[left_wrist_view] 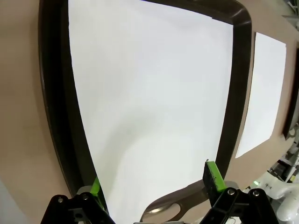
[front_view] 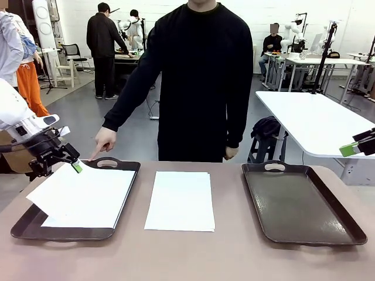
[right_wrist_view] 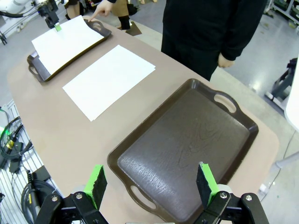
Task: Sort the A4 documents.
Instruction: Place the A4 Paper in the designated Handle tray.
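One white A4 sheet [front_view: 82, 196] lies askew in the left dark brown tray [front_view: 23, 229], its left corner hanging over the rim. My left gripper [front_view: 76, 165] hovers at the sheet's far corner. In the left wrist view that gripper [left_wrist_view: 154, 179] is open, and the sheet [left_wrist_view: 149, 93] runs loose between its fingers. A stack of A4 documents [front_view: 180, 201] rests on the table between the trays. The right tray [front_view: 302, 205] is bare. My right gripper [right_wrist_view: 150, 179] is open high up beside this tray [right_wrist_view: 187, 140], and it shows at the far right edge [front_view: 357, 147].
A person in black stands at the far side, one hand [front_view: 104, 142] pointing a finger at the left tray's far handle [front_view: 107, 162], the other hand [front_view: 231, 153] hanging by the table's edge. A white table [front_view: 316, 120] stands behind on the right.
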